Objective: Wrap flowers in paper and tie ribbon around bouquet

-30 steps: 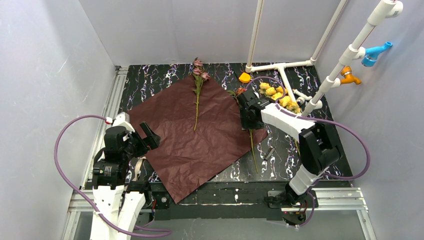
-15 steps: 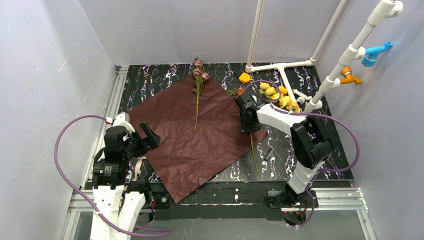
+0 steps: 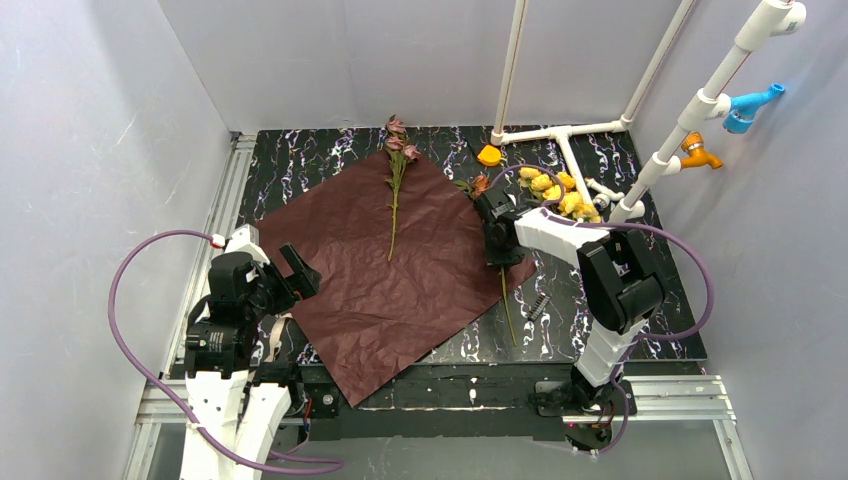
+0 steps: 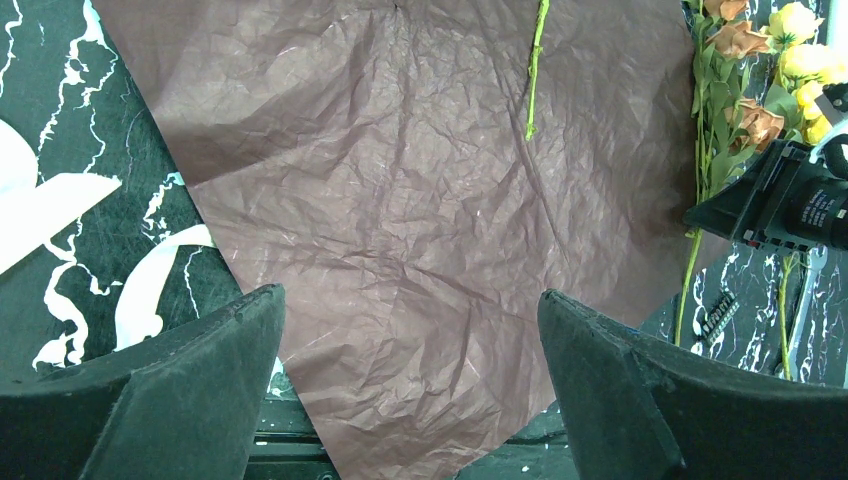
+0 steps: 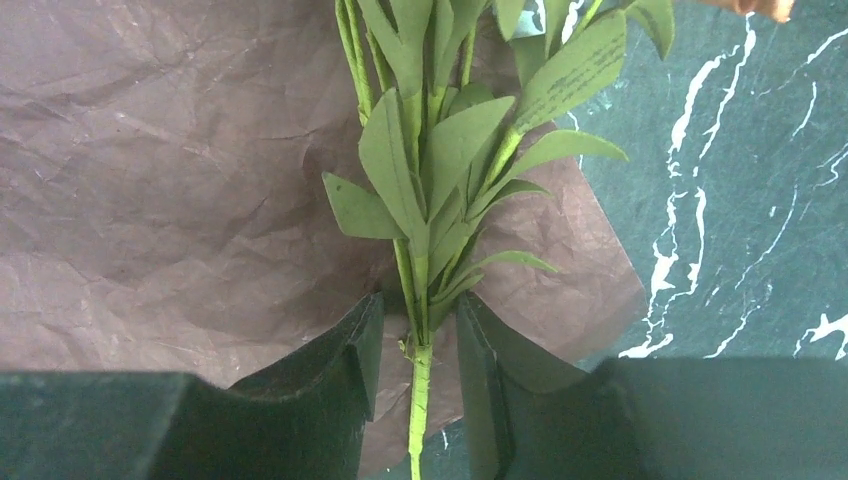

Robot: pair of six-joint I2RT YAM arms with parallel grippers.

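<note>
The paper (image 3: 385, 265) lies flat, dull maroon side up, on the black marbled table. One pink-bloomed flower stem (image 3: 396, 190) rests on its far part. The other flowers (image 3: 555, 190), with yellow and pink-brown blooms, lie past the paper's right corner. My right gripper (image 3: 501, 254) straddles their green stems (image 5: 418, 300); its jaws stand narrow with a thin gap on each side (image 5: 420, 322). My left gripper (image 3: 291, 270) hovers wide open over the paper's near left edge, nothing between its fingers (image 4: 410, 330). The ribbon (image 4: 150, 290) curls on the table left of the paper.
White pipes (image 3: 560, 135) stand at the back right, next to a small orange cap (image 3: 488, 155). A small black ridged piece (image 3: 538, 305) lies right of the paper's corner. Aluminium rails (image 3: 215, 215) border the table on the left.
My right gripper's jaws have narrowed around the flower stems, and its arm has shifted slightly left. The left arm, paper and the single stem have not moved.
</note>
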